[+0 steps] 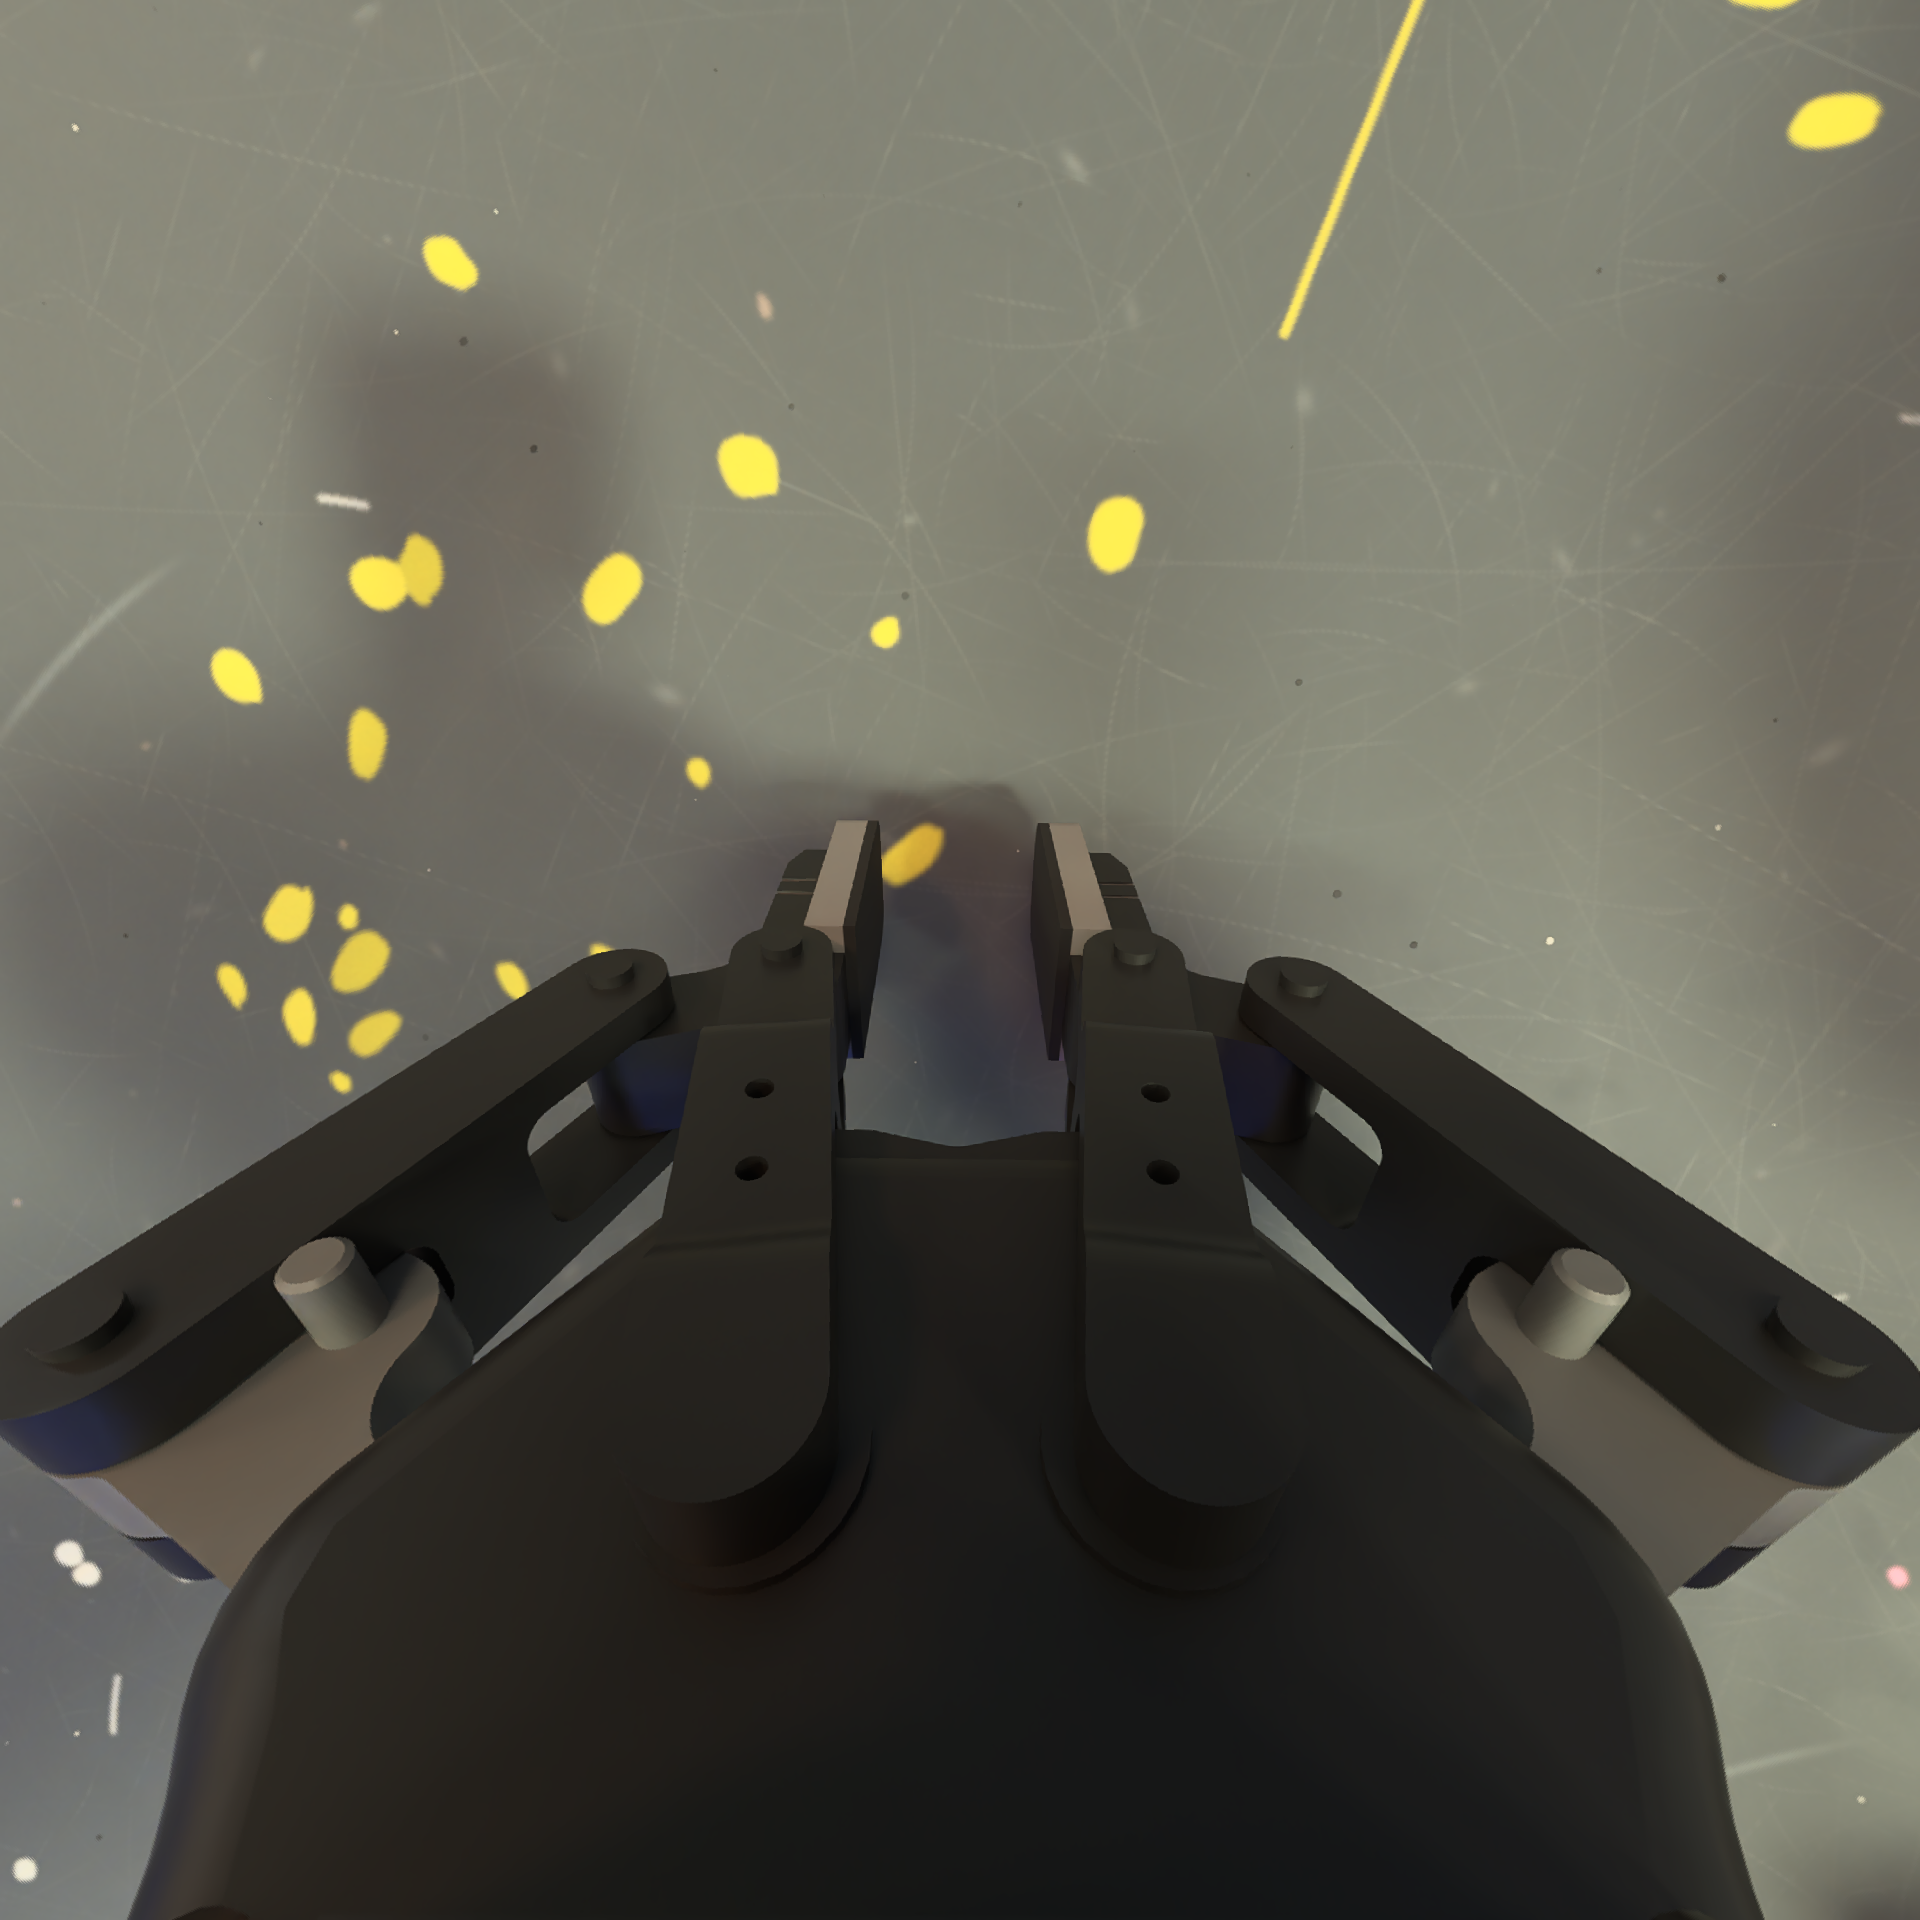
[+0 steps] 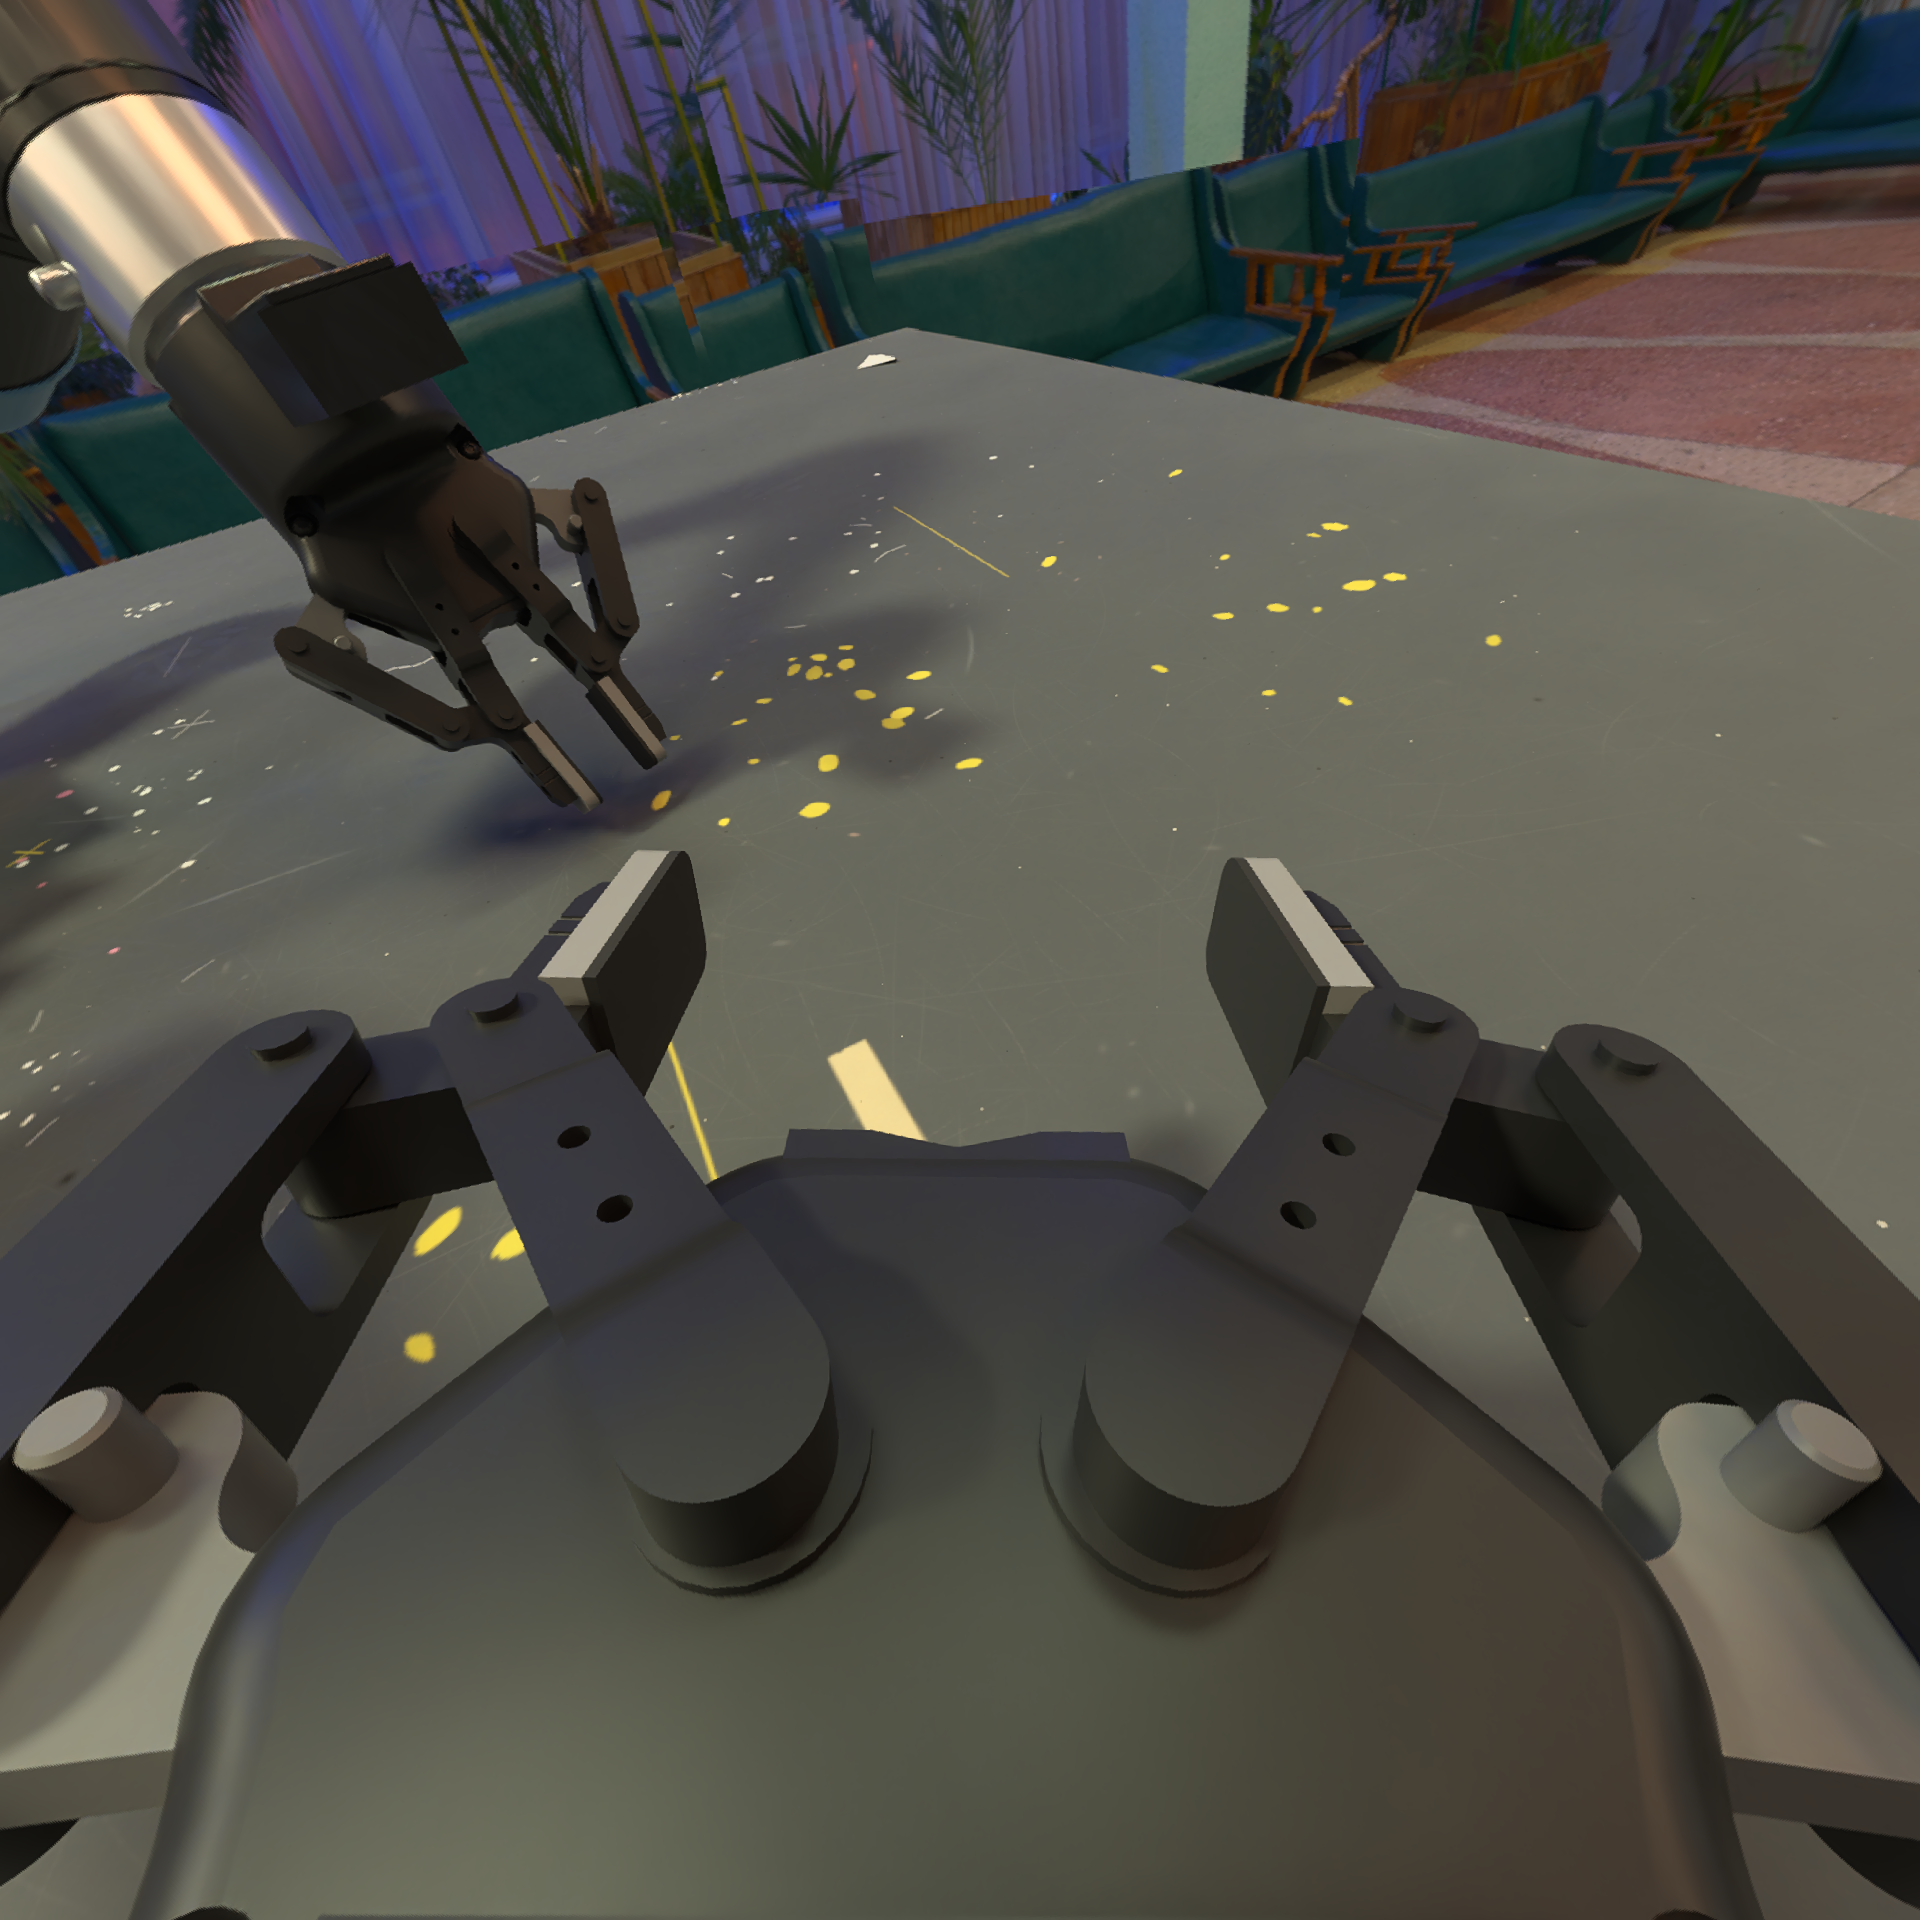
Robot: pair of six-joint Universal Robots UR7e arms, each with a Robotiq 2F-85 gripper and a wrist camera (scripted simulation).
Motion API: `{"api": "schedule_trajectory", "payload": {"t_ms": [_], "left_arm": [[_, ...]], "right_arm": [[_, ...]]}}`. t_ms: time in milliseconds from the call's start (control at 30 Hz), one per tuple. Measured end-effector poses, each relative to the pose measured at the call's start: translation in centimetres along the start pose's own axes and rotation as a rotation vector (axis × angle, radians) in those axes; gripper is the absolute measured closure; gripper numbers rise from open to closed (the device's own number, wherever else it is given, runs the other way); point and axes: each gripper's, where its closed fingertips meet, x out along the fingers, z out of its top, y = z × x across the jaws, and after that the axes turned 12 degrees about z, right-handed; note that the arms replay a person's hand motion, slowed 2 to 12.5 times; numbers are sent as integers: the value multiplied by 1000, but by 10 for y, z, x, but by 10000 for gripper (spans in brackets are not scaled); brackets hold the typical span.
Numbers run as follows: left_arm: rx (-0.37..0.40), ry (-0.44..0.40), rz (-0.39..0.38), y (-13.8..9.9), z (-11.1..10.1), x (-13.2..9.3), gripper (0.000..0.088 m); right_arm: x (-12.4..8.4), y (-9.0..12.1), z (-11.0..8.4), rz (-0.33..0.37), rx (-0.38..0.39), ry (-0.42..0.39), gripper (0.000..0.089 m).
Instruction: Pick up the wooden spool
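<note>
Left wrist view: my left tool (image 1: 958, 894) is hanging narrowly parted, empty, over the paint-flecked worktop (image 1: 1455, 623); my right tool (image 2: 956, 935) is gaping wide. I'm seeing no wooden spool anywhere.

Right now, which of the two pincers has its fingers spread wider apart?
The right pincer: its fingers stand wide apart over bare table. The left pincer has narrowed to a slim gap, tips low over the yellow paint spots, gripping nothing visible.
</note>
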Motion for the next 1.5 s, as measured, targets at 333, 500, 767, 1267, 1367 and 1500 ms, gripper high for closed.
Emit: {"api": "schedule_trajectory", "payload": {"t_ms": [333, 500, 767, 1267, 1367, 1500], "left_arm": [[0, 9, -8, -1, -2, 2, 618], [-2, 10, -9, -1, -3, 2, 618], [-7, 7, 4, 1, -3, 2, 575], [-29, -15, 54, 9, -3, -4, 399], [-35, -23, 69, 11, -3, -7, 388], [-45, -36, 94, 15, -3, -12, 384]], "right_arm": [[0, 0, 0, 0, 1, 0, 57], [0, 0, 0, 0, 2, 1, 55], [0, 0, 0, 0, 1, 0, 54], [-1, 0, 0, -2, 1, -4, 48], [-1, 0, 0, -2, 2, -4, 47], [-1, 0, 0, -1, 2, -5, 46]]}}
